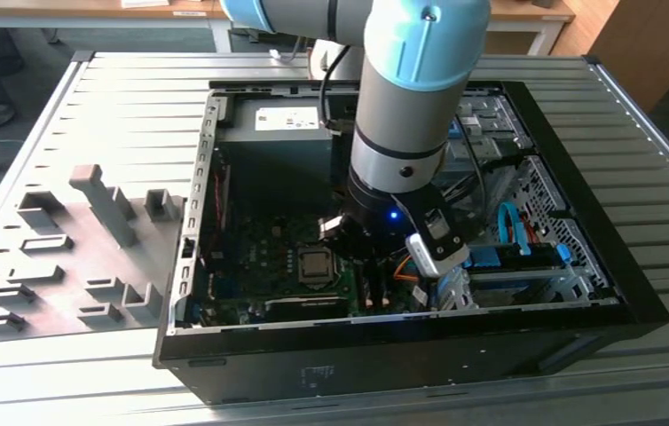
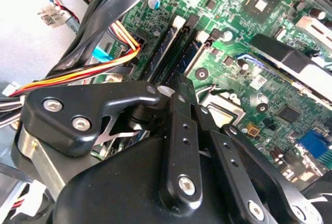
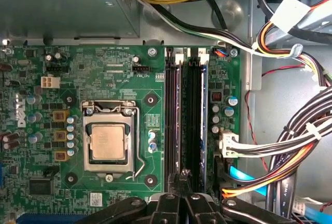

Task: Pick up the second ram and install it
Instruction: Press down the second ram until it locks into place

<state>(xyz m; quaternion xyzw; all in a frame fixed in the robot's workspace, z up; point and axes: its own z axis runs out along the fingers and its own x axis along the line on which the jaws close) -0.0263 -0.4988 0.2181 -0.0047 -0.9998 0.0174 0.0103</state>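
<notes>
My gripper [image 3: 181, 178] hangs low inside the open computer case [image 1: 618, 293], over the motherboard's [image 3: 104, 68] memory slots. Its fingers [image 2: 175, 92] are drawn together at the end of a long dark stick standing in the slot nearer the processor, the second ram [image 3: 174, 120] [image 2: 182, 57]. The tips sit on its top edge, and I cannot see a gap between them. A look-alike dark stick [image 3: 193, 120] [image 2: 163, 45] stands in the neighbouring slot on the cable side. In the exterior view the arm's wrist [image 1: 400, 222] covers the slots.
Bundles of black, yellow and orange cables [image 3: 290, 151] crowd the side of the slots away from the processor [image 3: 108, 142]. A grey fixture plate with plastic blocks [image 1: 86, 248] lies at the exterior view's left of the case. Drive bays [image 1: 524, 248] fill the case's other side.
</notes>
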